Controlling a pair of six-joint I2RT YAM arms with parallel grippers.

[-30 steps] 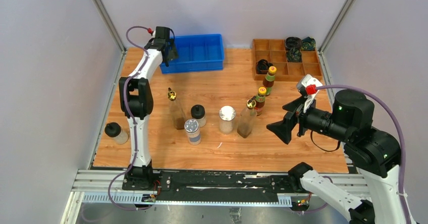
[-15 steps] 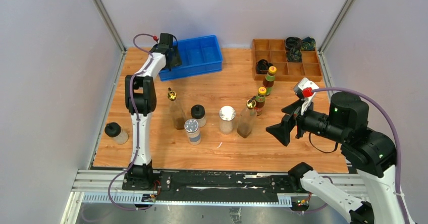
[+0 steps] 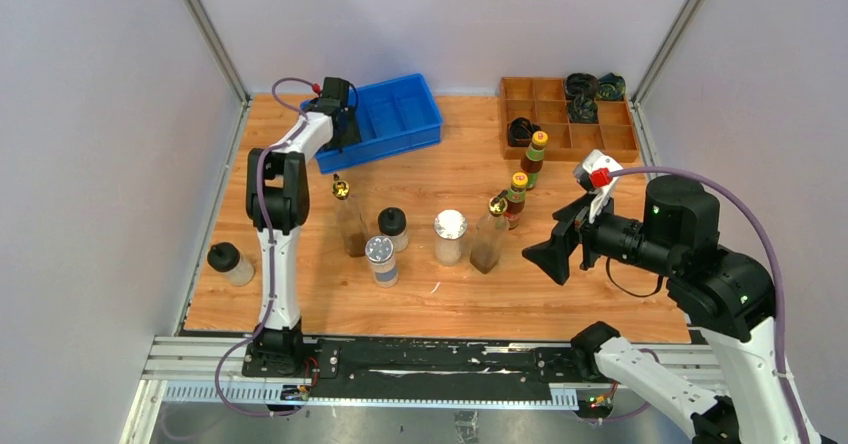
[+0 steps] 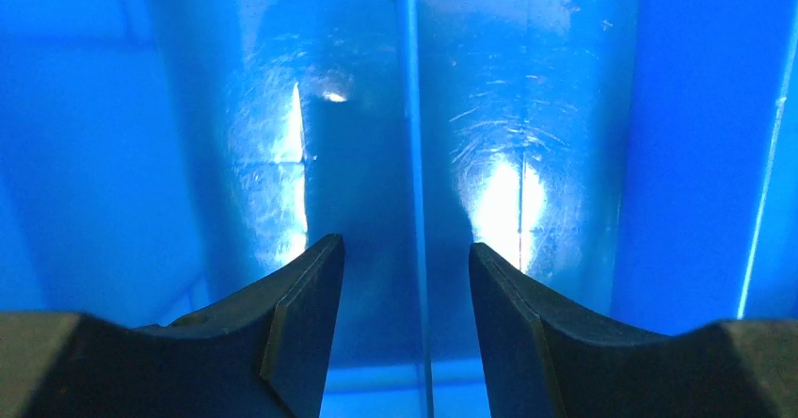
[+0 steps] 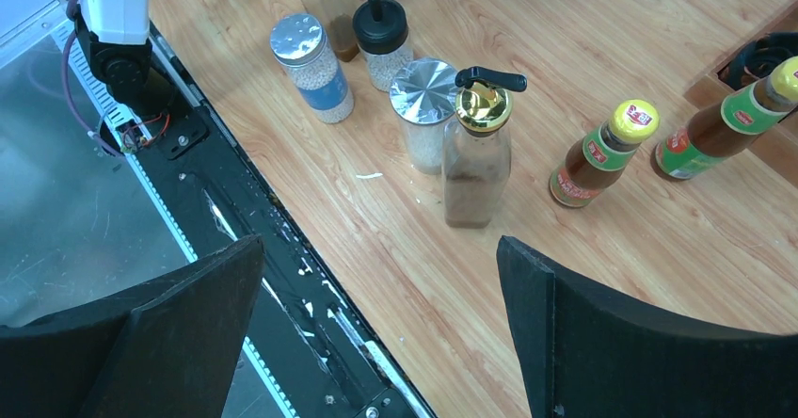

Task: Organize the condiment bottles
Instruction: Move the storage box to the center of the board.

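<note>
Both are spread and empty. The left gripper (image 4: pixel 406 249) straddles a wall of the blue bin (image 3: pixel 392 145), apparently not pinching it. The right gripper (image 5: pixel 378 241) hovers beside the nearest cruet (image 5: pixel 475 159), among condiment bottles (image 3: pixel 450 237) standing loose on the bench (image 3: pixel 450 302). Sorting looks barely begun; next, keep shifting the blue bin with the left gripper.

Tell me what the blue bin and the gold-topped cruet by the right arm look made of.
The blue bin: likely moulded plastic, glossy; its floor shows glare and fine scuffs. The cruet: clear body, glass or hard plastic, brown contents showing through; its top is shiny gold, metal or plated plastic.
</note>
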